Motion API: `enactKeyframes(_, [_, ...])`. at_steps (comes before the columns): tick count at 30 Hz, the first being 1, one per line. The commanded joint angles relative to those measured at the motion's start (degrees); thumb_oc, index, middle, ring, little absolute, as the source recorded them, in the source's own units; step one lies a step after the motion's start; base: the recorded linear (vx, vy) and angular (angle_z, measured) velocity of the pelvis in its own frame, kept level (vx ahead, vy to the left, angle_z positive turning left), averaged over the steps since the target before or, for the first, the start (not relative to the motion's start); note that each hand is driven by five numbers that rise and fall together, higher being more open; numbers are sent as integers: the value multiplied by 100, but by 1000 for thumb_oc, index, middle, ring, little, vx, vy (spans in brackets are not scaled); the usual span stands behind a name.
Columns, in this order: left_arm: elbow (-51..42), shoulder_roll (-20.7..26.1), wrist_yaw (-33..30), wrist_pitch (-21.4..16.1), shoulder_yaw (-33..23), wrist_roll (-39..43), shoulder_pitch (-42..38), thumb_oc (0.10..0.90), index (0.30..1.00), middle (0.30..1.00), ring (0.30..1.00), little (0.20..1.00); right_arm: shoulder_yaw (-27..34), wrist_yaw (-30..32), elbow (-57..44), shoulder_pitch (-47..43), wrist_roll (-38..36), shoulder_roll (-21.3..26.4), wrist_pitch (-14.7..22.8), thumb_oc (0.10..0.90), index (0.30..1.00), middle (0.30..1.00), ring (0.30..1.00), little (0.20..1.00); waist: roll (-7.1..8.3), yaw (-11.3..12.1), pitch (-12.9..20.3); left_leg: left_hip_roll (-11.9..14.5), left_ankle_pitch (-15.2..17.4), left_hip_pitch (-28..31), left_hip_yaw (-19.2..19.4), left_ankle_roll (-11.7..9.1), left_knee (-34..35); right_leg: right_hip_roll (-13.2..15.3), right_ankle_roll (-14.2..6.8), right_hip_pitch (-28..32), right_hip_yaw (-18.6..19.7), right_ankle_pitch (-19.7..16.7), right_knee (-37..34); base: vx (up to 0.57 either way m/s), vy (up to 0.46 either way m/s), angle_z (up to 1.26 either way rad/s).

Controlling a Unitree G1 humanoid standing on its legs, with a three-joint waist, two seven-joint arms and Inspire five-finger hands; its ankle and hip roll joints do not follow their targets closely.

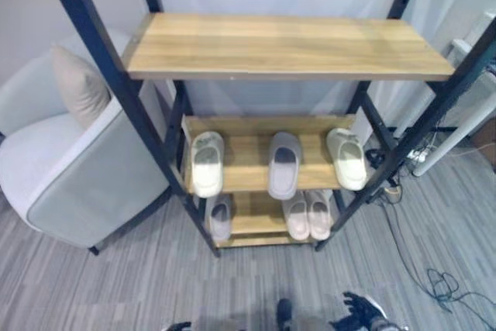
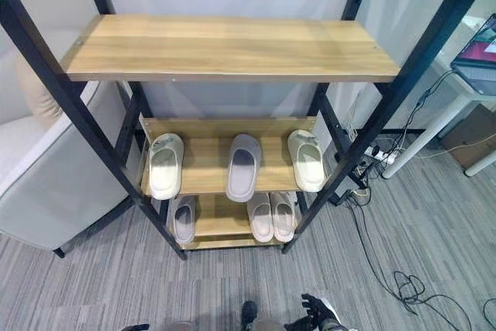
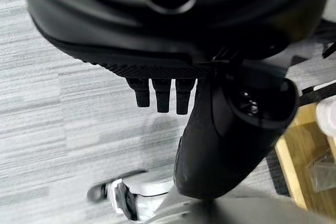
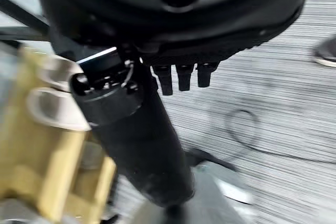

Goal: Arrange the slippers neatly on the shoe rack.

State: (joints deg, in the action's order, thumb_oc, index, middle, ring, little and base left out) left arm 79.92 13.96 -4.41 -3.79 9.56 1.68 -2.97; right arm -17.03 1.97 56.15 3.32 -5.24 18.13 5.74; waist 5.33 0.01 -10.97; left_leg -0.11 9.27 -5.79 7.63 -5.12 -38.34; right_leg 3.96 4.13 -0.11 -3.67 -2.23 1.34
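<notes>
Down on the rack's middle shelf we see three slippers lying toes-back, well ahead of our relaxed, empty hands, the right hand a bit nearer than the left hand.

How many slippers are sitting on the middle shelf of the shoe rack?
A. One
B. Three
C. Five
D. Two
B. The middle shelf holds three slippers side by side: a cream slipper toward the robot's left, a grey slipper in the middle and another cream slipper toward its right. The top shelf holds none.
</notes>
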Motion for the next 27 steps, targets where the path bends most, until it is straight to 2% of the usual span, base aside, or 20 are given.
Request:
enactKeyframes(1, [-13,-310,72,-9,215,-136,150,800,900,900,900,900,256,147,-794,74,-60,426,356,800,900,900,900,900,-156,-111,85,293,-387,247,-4,368,2598,-167,-778,227,-177,693,326,123,127,28])
enactKeyframes(2, [-15,-343,48,-27,243,-221,176,800,900,900,900,900,319,142,-1315,153,-54,517,427,800,900,900,900,900,-175,-131,148,137,-460,404,-183,355,2893,-188,-829,200,-108,667,322,88,95,22])
enactKeyframes(3, [-15,-345,47,-28,245,-222,178,800,900,900,900,900,323,141,-1325,162,-53,520,421,800,900,900,900,900,-176,-129,148,135,-463,412,-183,356,2902,-186,-830,203,-107,670,325,124,117,8])
enactKeyframes(4, [-21,-361,42,-33,225,-327,186,800,900,900,900,900,414,79,-2028,306,-51,582,503,800,900,900,900,900,-208,-189,271,63,-460,633,-238,385,3270,-194,-872,209,-90,645,279,68,58,-13])
enactKeyframes(6, [-29,-356,33,-48,215,-349,209,800,900,900,900,900,416,38,-2341,379,-59,610,528,800,900,900,900,900,-221,-187,298,59,-467,707,-204,406,3345,-190,-893,216,-52,634,273,67,69,-19])
enactKeyframes(8, [-45,-294,14,-58,129,-429,249,800,900,900,900,900,402,-129,-3315,613,12,694,623,800,900,900,900,900,-251,-206,377,34,-501,877,-193,462,3577,-186,-926,229,22,635,270,66,77,-23])
enactKeyframes(9, [-46,-294,14,-58,130,-430,252,800,900,900,900,900,405,-131,-3326,621,12,696,617,800,900,900,900,900,-251,-204,376,34,-505,886,-191,462,3587,-186,-926,233,24,636,269,72,90,-26])
enactKeyframes(10, [-74,-268,0,-76,52,-495,246,800,900,900,900,900,360,-336,-4224,759,102,814,719,800,900,900,900,900,-293,-227,429,25,-540,1026,-167,489,3786,-174,-957,264,41,640,232,41,53,-13])
enactKeyframes(11, [-74,-270,0,-76,52,-496,248,800,900,900,900,900,364,-340,-4236,768,101,818,712,800,900,900,900,900,-294,-227,428,24,-544,1034,-167,489,3795,-173,-957,268,41,641,232,51,67,-10])
enactKeyframes(15, [-113,-267,51,-115,-5,-627,270,800,900,900,900,900,488,-781,-5956,1066,118,1188,896,800,900,900,900,900,-324,-252,487,23,-572,1170,-136,494,3972,-163,-994,325,42,655,179,19,16,0])
enactKeyframes(16, [-113,-274,51,-116,1,-628,274,800,900,900,900,900,508,-792,-5991,1093,112,1198,876,800,900,900,900,900,-331,-249,487,23,-574,1180,-138,494,3978,-163,-995,334,40,656,177,53,32,-1])
enactKeyframes(17, [-123,-313,100,-142,11,-671,285,800,900,900,900,900,710,-900,-6770,1223,91,1374,960,800,900,900,900,900,-350,-276,530,24,-585,1247,-134,495,4048,-161,-1009,378,31,659,126,40,21,0])
enactKeyframes(20, [-135,-345,115,-174,47,-721,305,800,900,900,900,900,912,-885,-7282,1249,108,1480,1035,800,900,900,900,900,-358,-281,542,31,-599,1278,-143,493,4099,-159,-1016,401,16,660,106,16,8,1])
enactKeyframes(24, [-165,-421,135,-205,123,-823,336,800,900,900,900,900,1272,-613,-7716,1154,527,1649,1154,800,900,900,900,900,-374,-271,582,28,-633,1321,-167,491,4183,-161,-1025,455,-12,651,40,25,-1,-3])
enactKeyframes(27, [-257,-491,148,-224,265,-966,380,800,900,900,900,900,1592,-9,-7571,762,1377,1794,1108,800,900,900,900,900,-387,-212,631,34,-666,1350,-208,501,4269,-161,-1030,505,-33,638,-46,35,-15,4])
